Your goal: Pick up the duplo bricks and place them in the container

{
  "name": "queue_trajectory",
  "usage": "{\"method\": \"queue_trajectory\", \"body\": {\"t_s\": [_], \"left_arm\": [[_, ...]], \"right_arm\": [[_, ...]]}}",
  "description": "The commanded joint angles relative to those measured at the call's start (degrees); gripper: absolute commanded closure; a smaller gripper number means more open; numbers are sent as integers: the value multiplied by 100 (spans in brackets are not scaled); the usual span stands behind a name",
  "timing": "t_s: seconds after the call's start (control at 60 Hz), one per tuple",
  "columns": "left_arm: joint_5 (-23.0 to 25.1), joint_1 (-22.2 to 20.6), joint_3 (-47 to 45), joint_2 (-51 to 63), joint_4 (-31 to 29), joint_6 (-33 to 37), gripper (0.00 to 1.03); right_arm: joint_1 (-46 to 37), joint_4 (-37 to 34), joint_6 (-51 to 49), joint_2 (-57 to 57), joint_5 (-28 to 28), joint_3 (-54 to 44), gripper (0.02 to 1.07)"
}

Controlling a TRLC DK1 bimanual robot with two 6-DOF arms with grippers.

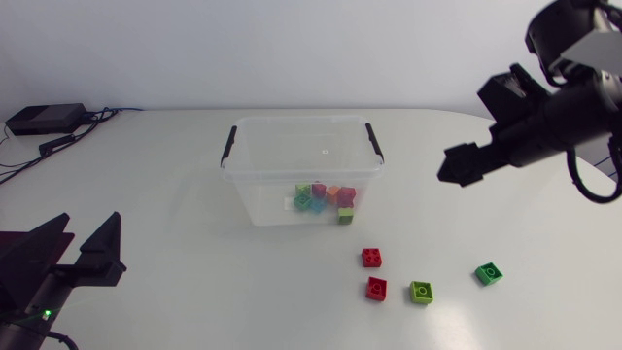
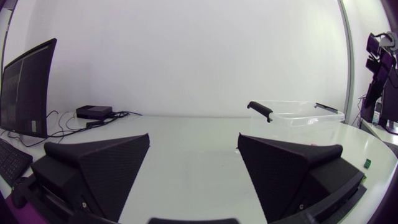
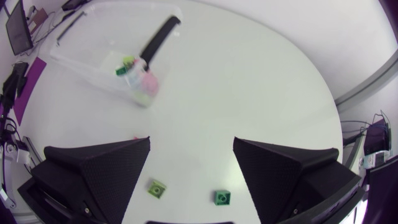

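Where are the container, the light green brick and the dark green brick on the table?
container [image 1: 267, 199], head view, on its clear front wall.
light green brick [image 1: 421, 292], head view, on its studded top.
dark green brick [image 1: 489, 273], head view, on its studded top.

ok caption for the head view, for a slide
Two red bricks and two green bricks on the table, near the part-filled container.

The container [image 1: 255, 199] is clear plastic, smooth and a bit shiny, with black plastic handles [image 1: 229, 142]. The bricks [image 1: 376, 288] are bright, smooth plastic. The surface [image 1: 155, 194] is white, smooth and dull. The left end effector [image 2: 194, 140] and right end effector [image 3: 191, 142] are dull black, finely bumpy.
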Motion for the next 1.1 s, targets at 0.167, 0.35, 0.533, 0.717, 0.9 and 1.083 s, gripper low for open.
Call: {"method": "queue_trajectory", "body": {"t_s": [0.167,0.35,0.533,0.717,0.9,1.083], "left_arm": [[-34,47,-91,-47,-1,-124,4],[-34,47,-91,-47,-1,-124,4],[-34,38,-91,-47,-1,-124,4],[-34,47,-91,-47,-1,-124,4],[-34,38,-91,-47,-1,-124,4],[-34,38,-91,-47,-1,-124,4]], "right_arm": [[-1519,-311,-1403,-84,41,-1385,9],[-1809,260,-1605,373,287,-2132,10],[-2038,1166,-1684,1191,331,-2510,12],[-2381,1482,-1895,1727,331,-2352,23],[-2354,1631,-2009,1701,172,-2449,78],[-2099,1473,-1921,1411,164,-2317,85]]}}
